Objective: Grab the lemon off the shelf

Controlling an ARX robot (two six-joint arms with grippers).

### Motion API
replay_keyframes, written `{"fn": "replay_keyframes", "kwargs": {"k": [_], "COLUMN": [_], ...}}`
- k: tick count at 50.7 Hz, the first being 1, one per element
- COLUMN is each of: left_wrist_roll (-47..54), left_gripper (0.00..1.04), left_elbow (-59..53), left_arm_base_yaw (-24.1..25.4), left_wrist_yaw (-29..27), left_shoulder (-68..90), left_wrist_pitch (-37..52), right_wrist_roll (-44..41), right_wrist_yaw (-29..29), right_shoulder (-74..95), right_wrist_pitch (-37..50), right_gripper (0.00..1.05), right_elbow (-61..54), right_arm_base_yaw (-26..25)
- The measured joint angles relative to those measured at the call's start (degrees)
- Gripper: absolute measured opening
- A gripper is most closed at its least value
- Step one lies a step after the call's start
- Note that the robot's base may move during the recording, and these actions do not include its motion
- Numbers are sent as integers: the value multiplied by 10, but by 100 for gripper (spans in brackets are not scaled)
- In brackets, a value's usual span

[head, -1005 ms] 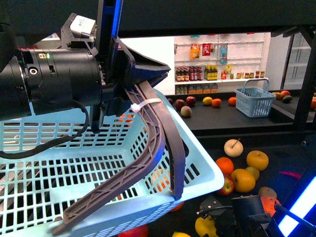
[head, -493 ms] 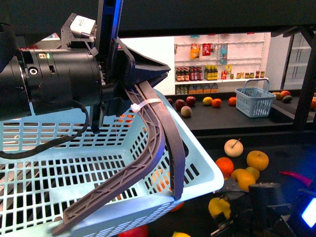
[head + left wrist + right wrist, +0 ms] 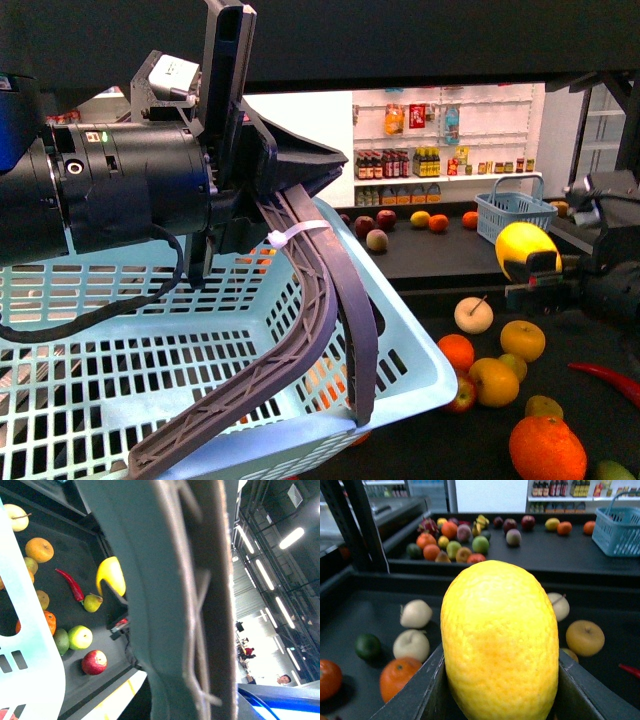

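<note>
One lemon (image 3: 527,250), one red chilli (image 3: 603,379) and two baskets are counted: a large basket (image 3: 418,330) at lower left, a small basket (image 3: 515,215) right of centre.

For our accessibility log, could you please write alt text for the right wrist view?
A large yellow lemon fills the centre, gripped between the dark fingers of the right hand. Behind it, black shelf trays hold scattered fruit and a blue basket.
</note>
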Motion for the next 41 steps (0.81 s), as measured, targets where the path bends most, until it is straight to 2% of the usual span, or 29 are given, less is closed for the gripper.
{"fn": "replay_keyframes", "kwargs": {"k": [6,22,41], "left_wrist_roll": [0,0,0], "left_gripper": [7,7,7], "left_elbow": [0,0,0], "left_arm_base_yaw": [0,0,-1], "left_wrist_yaw": [0,-1,-1], "left_shoulder": [0,0,0], "left_wrist_pitch": [0,0,0], "right_wrist_roll": [24,114,133], "right_wrist_yaw": [-17,-140,-156], "right_shoulder": [-50,-116,-87], "right_wrist_pitch": [-2,23,24], "right_gripper": [48,48,48], "right_elbow": [-18,-96,-106], "right_arm_base_yaw": [10,84,132]}}
